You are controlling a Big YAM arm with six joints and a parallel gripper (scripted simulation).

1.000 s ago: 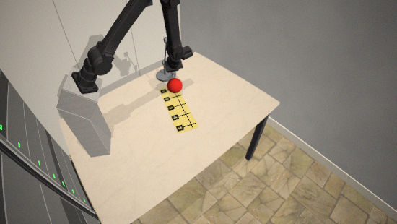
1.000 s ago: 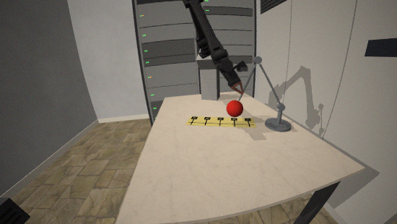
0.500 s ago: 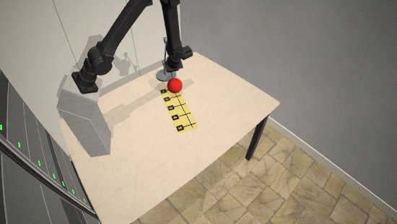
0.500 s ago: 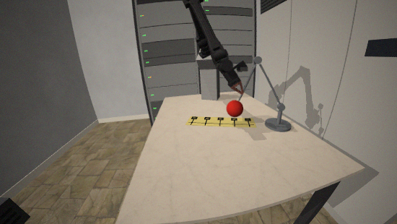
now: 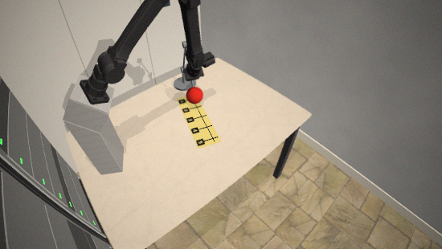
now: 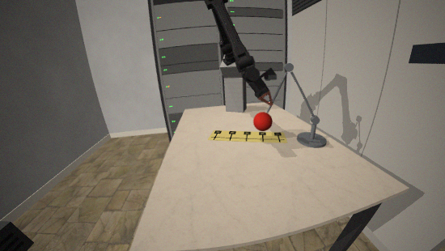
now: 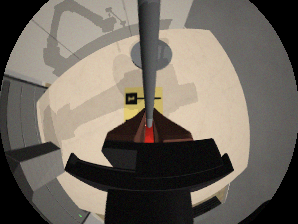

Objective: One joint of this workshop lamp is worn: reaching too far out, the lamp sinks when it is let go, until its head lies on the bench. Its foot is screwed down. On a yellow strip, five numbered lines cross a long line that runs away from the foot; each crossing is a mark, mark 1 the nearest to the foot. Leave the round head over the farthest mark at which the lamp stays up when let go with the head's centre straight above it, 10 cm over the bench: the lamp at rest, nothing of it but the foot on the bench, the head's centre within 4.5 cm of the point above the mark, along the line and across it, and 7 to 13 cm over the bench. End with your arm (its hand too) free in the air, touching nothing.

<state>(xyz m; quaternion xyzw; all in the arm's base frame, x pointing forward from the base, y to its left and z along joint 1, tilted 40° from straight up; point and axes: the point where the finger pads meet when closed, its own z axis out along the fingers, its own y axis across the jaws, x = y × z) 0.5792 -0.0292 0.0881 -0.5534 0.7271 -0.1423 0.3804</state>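
Note:
The lamp's grey foot (image 6: 311, 140) stands on the bench at the wall end of the yellow strip (image 6: 247, 136). Its thin grey arm (image 6: 277, 90) runs down from the top joint to the round red head (image 6: 262, 120). The head hangs above the strip, about over the second mark from the foot, clear of the bench; it also shows in the top view (image 5: 194, 95). My gripper (image 6: 268, 101) is shut on the lamp's arm just above the head. In the wrist view the arm (image 7: 150, 43) runs up from between my fingers, and the head is mostly hidden.
The robot's grey pedestal (image 5: 93, 132) stands at the middle of the bench's back edge. A server rack (image 6: 190, 61) stands behind the bench. A wall lies close behind the lamp's foot.

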